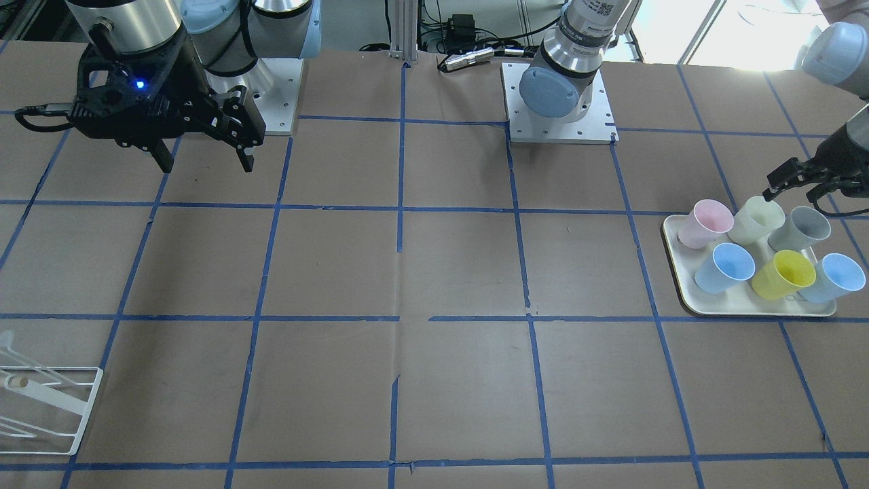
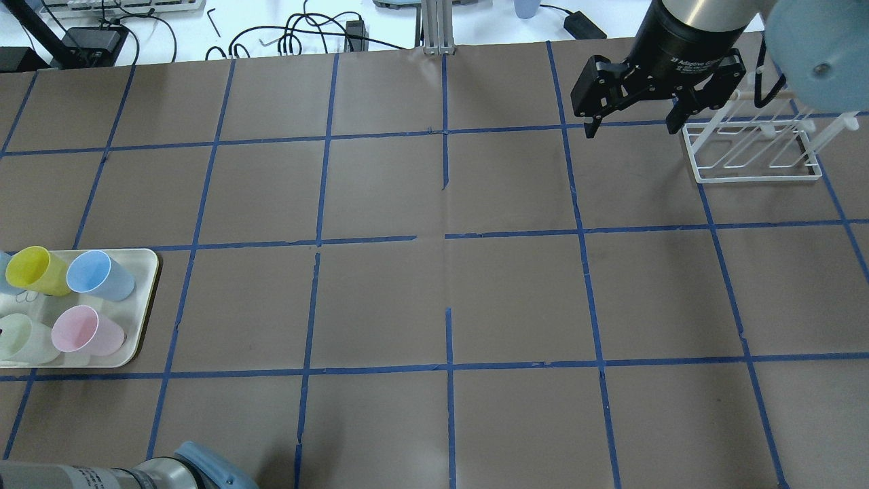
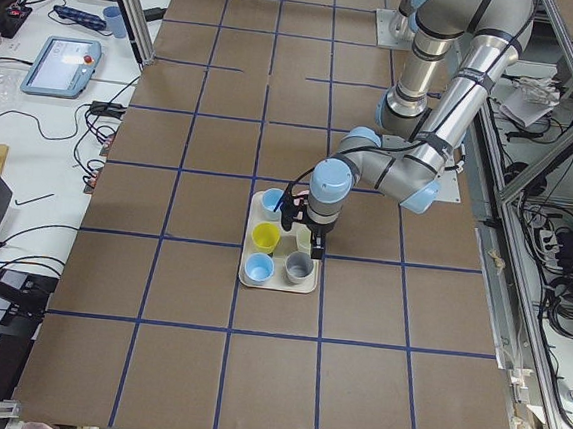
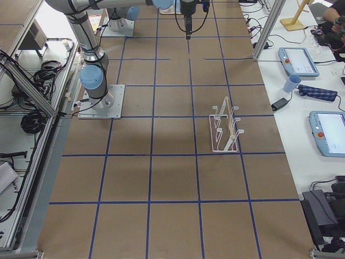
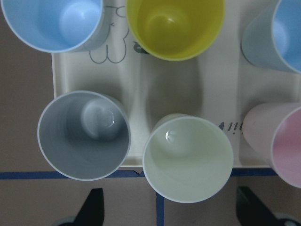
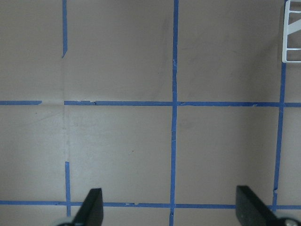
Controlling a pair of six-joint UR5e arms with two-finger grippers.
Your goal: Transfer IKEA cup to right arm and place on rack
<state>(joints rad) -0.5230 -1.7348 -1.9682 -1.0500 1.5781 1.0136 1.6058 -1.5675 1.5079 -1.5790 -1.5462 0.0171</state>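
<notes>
The IKEA cup [image 5: 188, 157], pale cream with a greenish tint, stands upright on the cream tray [image 1: 686, 285], between a pink cup [image 1: 706, 223] and a grey cup [image 1: 801, 227]. My left gripper [image 1: 798, 191] hovers just above the IKEA cup [image 1: 759, 219], open, with nothing between its fingers; in the left wrist view its fingertips [image 5: 94, 209] frame the cup's near rim. My right gripper [image 2: 633, 128] hangs open and empty above the table, well away from the white wire rack [image 2: 750, 146]. The rack [image 1: 47, 407] holds nothing.
A yellow cup [image 1: 784, 274] and two blue cups [image 1: 725, 267] fill the tray's other row. The arm bases [image 1: 560, 102] stand on plates at the robot's side. Brown paper with blue tape lines [image 2: 448, 238] covers the table.
</notes>
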